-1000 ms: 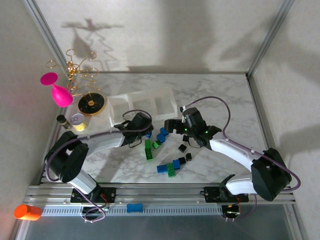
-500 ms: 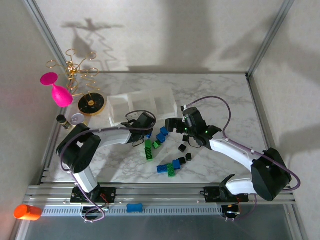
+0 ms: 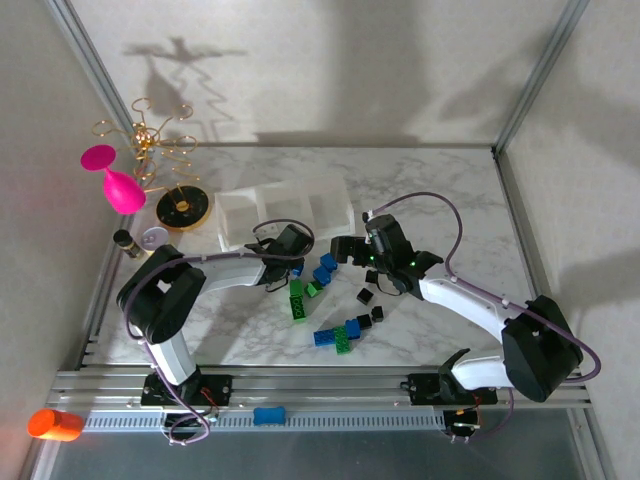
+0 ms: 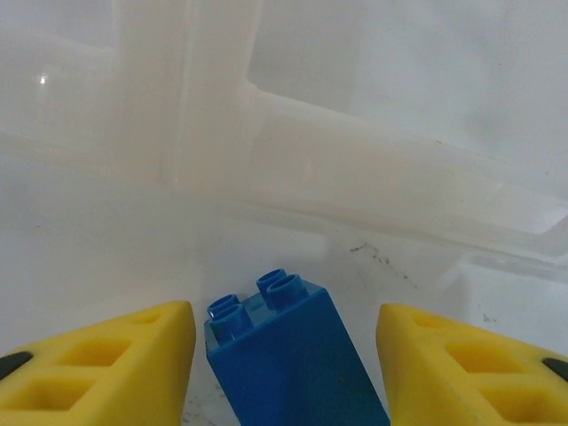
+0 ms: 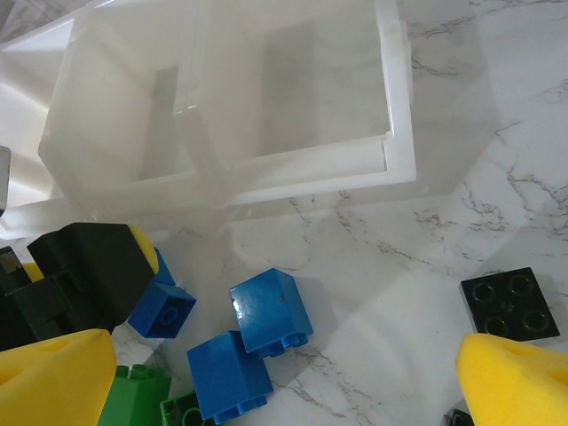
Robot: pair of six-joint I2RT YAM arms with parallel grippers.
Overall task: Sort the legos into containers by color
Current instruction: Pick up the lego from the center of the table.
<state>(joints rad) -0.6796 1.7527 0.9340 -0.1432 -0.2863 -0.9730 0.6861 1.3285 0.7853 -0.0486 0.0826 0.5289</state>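
While the left claw (image 4: 284,342) sits partly open, its blocky yellow fingers (image 4: 98,364) straddle a blue brick (image 4: 293,377). A thin strip of table (image 4: 106,240) shows on either side of the brick, so nothing is clamped. The brick is glossy plastic, with four round studs on its far end. Just past it runs the low, milky wall of the tray (image 4: 355,177), where a divider meets the outer rim.

The right claw (image 5: 284,382) stands spread wide and empty, its yellow fingertips (image 5: 53,377) flanking a loose cluster. Studded blue bricks (image 5: 271,311) lie between them. Green studded bricks (image 5: 138,395) sit beside one tip and a flat black four-stud piece (image 5: 510,303) near the other. Beyond these the table is white veined marble, and then comes the translucent tray with its square, thin-walled compartments.
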